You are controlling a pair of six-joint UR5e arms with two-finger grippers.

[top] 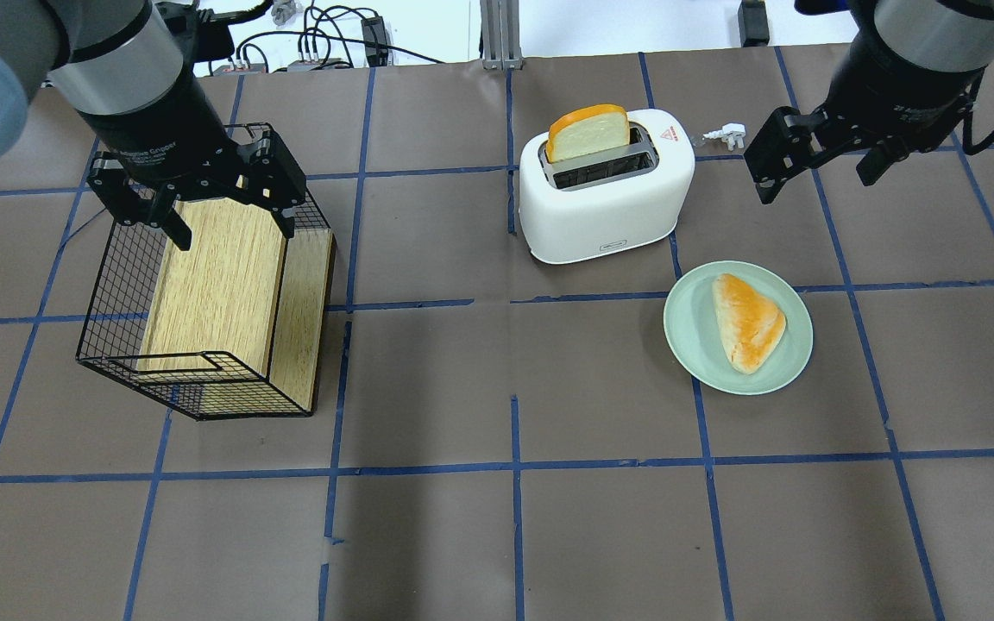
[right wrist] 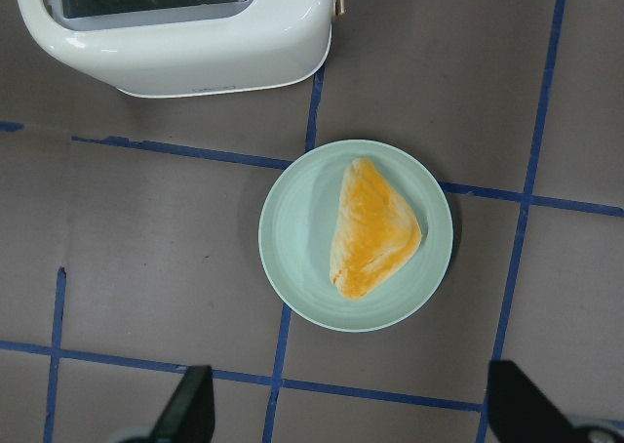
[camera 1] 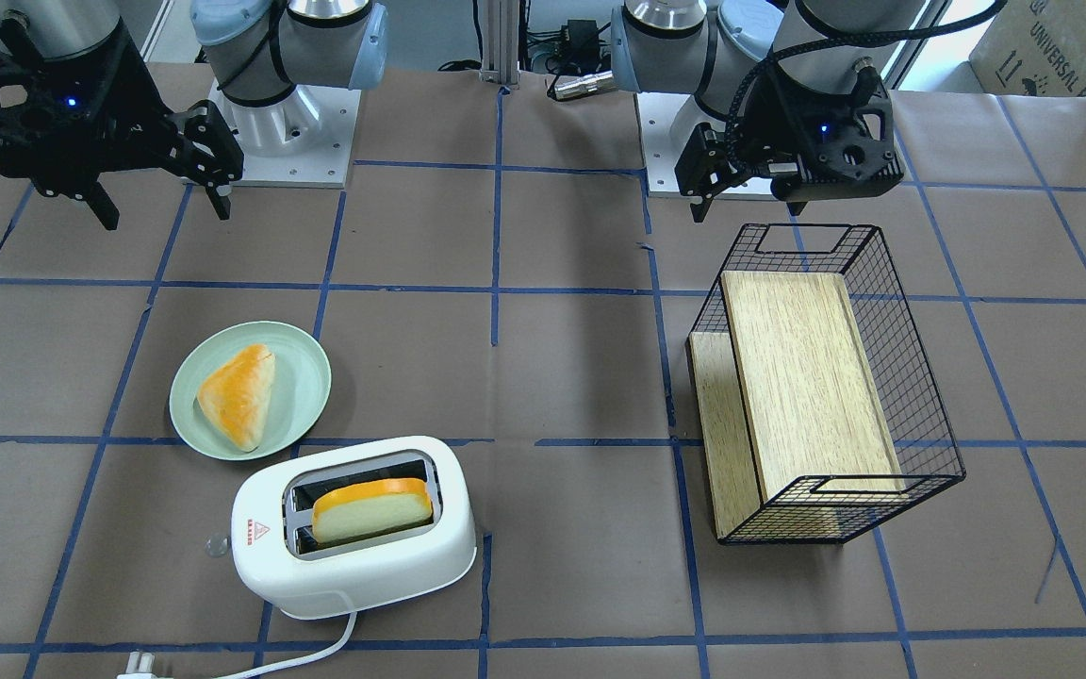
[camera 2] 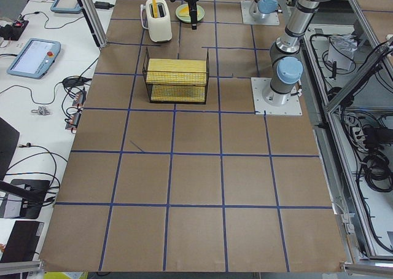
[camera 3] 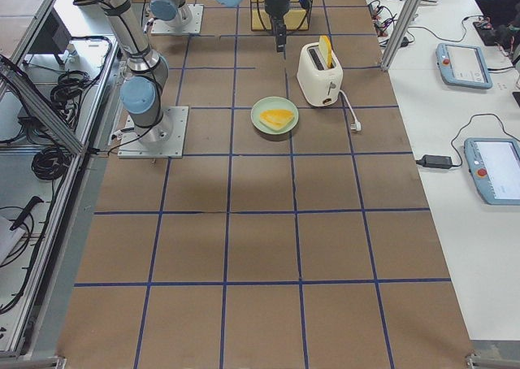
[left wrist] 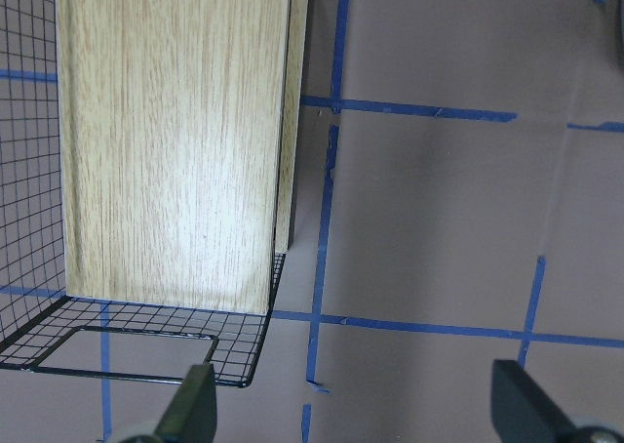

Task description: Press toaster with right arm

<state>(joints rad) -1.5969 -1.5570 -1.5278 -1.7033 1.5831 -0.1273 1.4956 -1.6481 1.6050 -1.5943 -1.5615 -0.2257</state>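
The white toaster stands on the table with a slice of bread upright in one slot. It also shows in the overhead view and at the top of the right wrist view. Its clear lever knob is at the end with the red triangle sticker. My right gripper is open and empty. It hangs in the air beside the toaster's knob end, apart from it, above the plate side. In the front-facing view my right gripper is at the upper left. My left gripper is open and empty above the wire basket.
A pale green plate with a triangular bun lies close to the toaster. A black wire basket with a wooden board in it lies on its side on the left. The toaster's white cord and plug lie behind it.
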